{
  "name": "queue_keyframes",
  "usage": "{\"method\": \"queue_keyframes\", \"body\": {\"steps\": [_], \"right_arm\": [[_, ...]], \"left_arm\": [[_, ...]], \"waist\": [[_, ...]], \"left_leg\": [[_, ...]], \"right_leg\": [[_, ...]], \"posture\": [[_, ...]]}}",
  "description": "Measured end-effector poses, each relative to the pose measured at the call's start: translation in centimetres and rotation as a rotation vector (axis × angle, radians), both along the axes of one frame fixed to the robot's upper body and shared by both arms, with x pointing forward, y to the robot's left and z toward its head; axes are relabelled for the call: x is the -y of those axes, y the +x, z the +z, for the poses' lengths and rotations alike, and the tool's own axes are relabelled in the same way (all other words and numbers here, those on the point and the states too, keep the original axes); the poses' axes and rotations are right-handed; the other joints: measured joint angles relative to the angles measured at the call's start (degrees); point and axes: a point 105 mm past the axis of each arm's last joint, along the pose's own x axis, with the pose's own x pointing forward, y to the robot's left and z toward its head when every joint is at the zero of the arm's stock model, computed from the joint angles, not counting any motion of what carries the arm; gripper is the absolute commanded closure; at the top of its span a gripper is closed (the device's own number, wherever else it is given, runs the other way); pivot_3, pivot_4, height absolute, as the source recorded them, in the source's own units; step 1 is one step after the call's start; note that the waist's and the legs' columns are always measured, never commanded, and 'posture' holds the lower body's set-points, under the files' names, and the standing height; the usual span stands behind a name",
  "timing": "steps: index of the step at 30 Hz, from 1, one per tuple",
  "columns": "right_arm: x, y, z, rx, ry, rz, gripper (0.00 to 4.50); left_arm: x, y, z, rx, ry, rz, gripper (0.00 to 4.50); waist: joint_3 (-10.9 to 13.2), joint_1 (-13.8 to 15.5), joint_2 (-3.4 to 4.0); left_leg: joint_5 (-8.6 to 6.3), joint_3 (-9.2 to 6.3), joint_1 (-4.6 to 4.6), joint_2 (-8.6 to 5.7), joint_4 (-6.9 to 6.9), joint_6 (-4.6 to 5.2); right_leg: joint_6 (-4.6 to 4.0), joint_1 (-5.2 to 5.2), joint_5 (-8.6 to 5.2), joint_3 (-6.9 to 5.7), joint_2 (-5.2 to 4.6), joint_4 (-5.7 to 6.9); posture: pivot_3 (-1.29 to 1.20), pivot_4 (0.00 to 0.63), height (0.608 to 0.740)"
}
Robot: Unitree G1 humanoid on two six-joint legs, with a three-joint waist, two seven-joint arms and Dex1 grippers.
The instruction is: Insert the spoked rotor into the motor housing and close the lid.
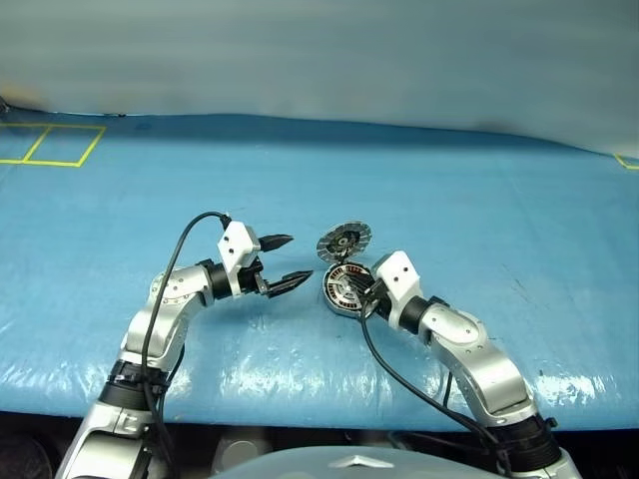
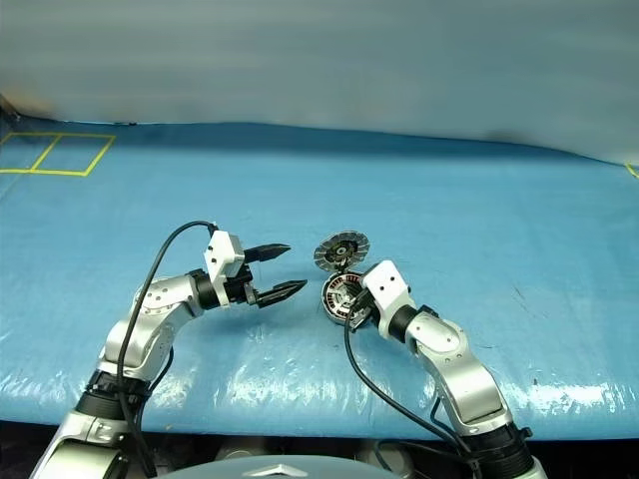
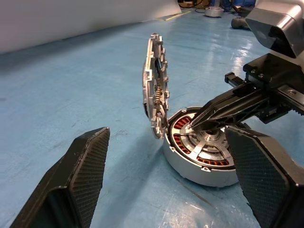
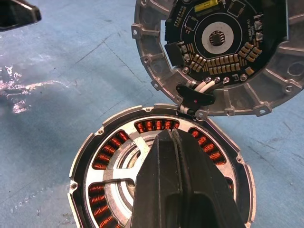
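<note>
The motor housing (image 1: 344, 290) sits on the blue table with copper windings showing inside. Its lid (image 1: 343, 240) stands hinged open and upright at the far side, toothed rim and circuit face turned toward me. The spoked rotor (image 3: 211, 140) lies inside the housing, its silver spokes (image 4: 118, 159) across the windings. My right gripper (image 4: 174, 136) is shut, its joined tips resting on the rotor near the hub; whether they pinch anything I cannot tell. My left gripper (image 1: 297, 258) is open and level, a short way to the left of the housing, pointing at it.
Yellow tape squares (image 1: 52, 146) mark the far left of the blue table (image 1: 499, 200). A grey wall (image 1: 319, 50) rises behind the table's far edge. Black cables trail from both wrists toward the near edge.
</note>
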Motion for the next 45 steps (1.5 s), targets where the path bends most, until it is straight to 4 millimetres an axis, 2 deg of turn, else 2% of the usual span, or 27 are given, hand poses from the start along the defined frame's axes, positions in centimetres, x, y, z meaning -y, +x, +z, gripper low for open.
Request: {"method": "queue_keyframes", "body": {"steps": [3, 6, 7, 10, 14, 19, 23, 30, 39, 45], "right_arm": [[-0.1, 0.0, 0.0, 0.001, -0.001, 0.005, 4.47], [-0.3, -0.4, 0.1, -0.012, 0.037, 0.014, 4.47], [-0.5, -0.8, 0.1, -0.023, 0.052, 0.03, 4.5], [-0.7, -2.2, 0.7, -0.05, 0.104, 0.081, 4.5], [0.5, -3.0, 2.9, 0.011, 0.121, 0.069, 4.5], [2.2, -5.6, 1.6, -0.062, 0.043, 0.049, 4.5], [3.5, -6.4, 1.0, -0.085, 0.03, -0.032, 4.5], [4.9, -6.4, 0.5, -0.079, 0.003, -0.159, 4.5], [5.2, -8.0, 0.3, -0.108, 0.017, -0.192, 4.5], [6.9, -7.3, 1.6, -0.055, 0.041, -0.286, 4.5]], "left_arm": [[0.0, 0.9, 1.0, 0.019, -0.023, 0.031, 0.37], [0.0, 2.8, 2.6, 0.05, -0.052, 0.073, 0.37], [0.0, 3.4, 2.9, 0.059, -0.06, 0.09, 0.55], [0.0, 5.3, 3.9, 0.087, -0.086, 0.132, 1.32], [0.2, 7.2, 4.0, 0.108, -0.044, 0.138, 2.65], [2.3, 8.1, 4.1, 0.116, -0.032, 0.057, 4.35], [3.9, 8.0, 2.5, 0.123, 0.064, -0.028, 4.43], [6.7, 5.8, 0.2, 0.094, 0.115, -0.255, 4.43], [7.5, 4.7, 1.6, 0.181, 0.147, -0.415, 4.43], [8.7, 3.7, 1.7, 0.258, 0.189, -0.488, 4.43]], "waist": [[0.0, 0.0, -0.01], [0.0, 0.1, -0.02], [0.0, 0.1, -0.02], [0.0, 0.1, -0.03], [0.0, 0.1, -0.02], [0.0, 0.4, -0.05], [0.0, 0.0, -0.05], [0.0, 0.0, -0.06], [0.0, 0.1, -0.06], [0.0, 0.1, -0.06]], "left_leg": [[0.0, -0.01, 0.01, 0.0, 0.0, 0.0], [0.0, -0.02, 0.04, -0.01, 0.0, -0.01], [0.0, -0.02, 0.03, -0.01, 0.0, -0.01], [0.0, -0.04, -0.1, -0.06, 0.0, 0.0], [0.0, -0.04, -0.14, -0.08, 0.0, -0.01], [0.0, -0.08, -0.19, -0.1, -0.02, 0.0], [0.0, -0.02, -0.14, -0.09, -0.01, 0.0], [0.01, -0.01, -0.16, -0.09, 0.01, 0.0], [0.01, -0.04, -0.18, -0.09, 0.0, 0.01], [0.01, -0.04, -0.16, -0.09, 0.02, 0.01]], "right_leg": [[0.0, 0.02, 0.0, -0.01, 0.0, 0.01], [0.01, 0.05, 0.02, -0.01, 0.01, 0.01], [0.02, 0.05, 0.02, -0.01, 0.01, -0.01], [-0.02, -0.03, 0.12, -0.01, -0.01, -0.06], [0.02, -0.06, 0.11, -0.01, 0.0, -0.08], [0.08, -0.07, 0.06, -0.04, -0.01, -0.13], [0.1, -0.06, 0.06, 0.01, -0.01, -0.11], [0.1, -0.08, 0.06, 0.02, 0.0, -0.09], [0.1, -0.06, 0.06, 0.01, -0.01, -0.1], [0.11, -0.04, 0.06, 0.01, -0.01, -0.09]], "posture": [[0.0, 0.15, 0.74], [0.0, 0.15, 0.74], [0.0, 0.15, 0.74], [0.0, 0.15, 0.74], [0.0, 0.15, 0.74], [0.0, 0.15, 0.74], [0.0, 0.15, 0.74], [0.0, 0.15, 0.74], [0.0, 0.15, 0.74], [0.0, 0.15, 0.74]]}}
